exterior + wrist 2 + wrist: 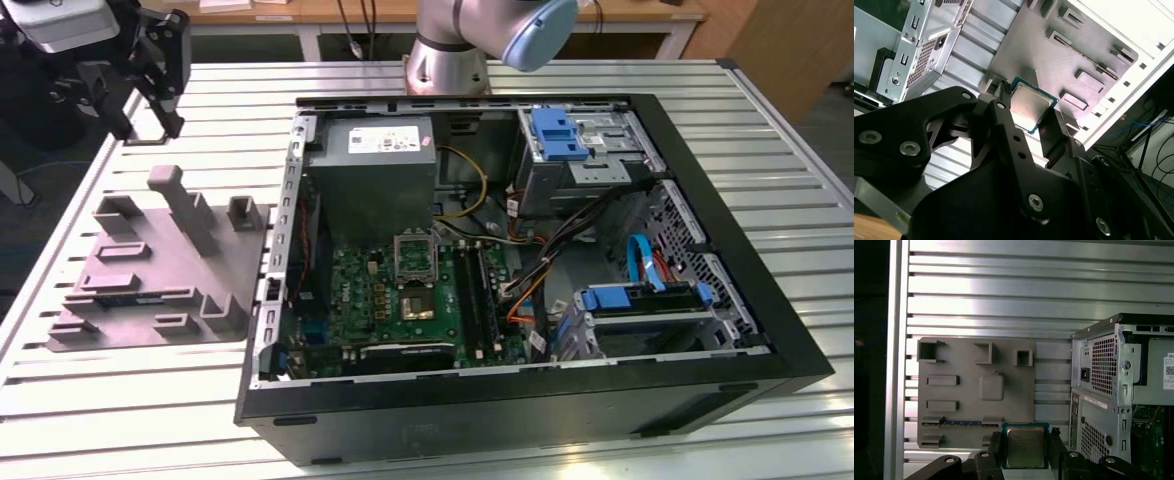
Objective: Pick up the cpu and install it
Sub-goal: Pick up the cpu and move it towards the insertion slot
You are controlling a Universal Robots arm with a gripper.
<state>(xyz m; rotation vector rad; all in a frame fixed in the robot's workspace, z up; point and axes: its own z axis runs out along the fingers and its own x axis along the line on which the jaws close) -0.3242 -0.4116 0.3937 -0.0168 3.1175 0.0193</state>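
Ribbed aluminium slats make up the silver counter (787, 140), on which a black open-sided computer case (534, 405) is laid flat. A grey moulded plastic fixture plate with upstanding slots and pockets (147, 285) is placed just beside the case, towards the exterior view's left. Inside the case, a grey metal power-supply box (380, 165) is fitted next to a green motherboard (360, 290), and a dark square socket (418, 304) is located on that board. A silver arm with a pale blue joint cap (461, 45) is seen at the far side of the counter. The black jaws are located at the exterior view's upper left, high above the counter beyond the fixture plate and well apart from the socket. In the first wrist view the jaws are clenched on the cpu (1025, 446), a small flat square chip with a dull silvery-grey metal top and a green border. The same grasp is shown in the second wrist view, where the chip is gripped by two opposite edges with its metal top turned towards the camera. The cpu is held in the air outside the case, clear of the fixture plate and near the perforated rear panel (1101, 360) of the case. A long thin green-blue memory stick (961, 423) is seated on edge in one slot of the fixture plate.
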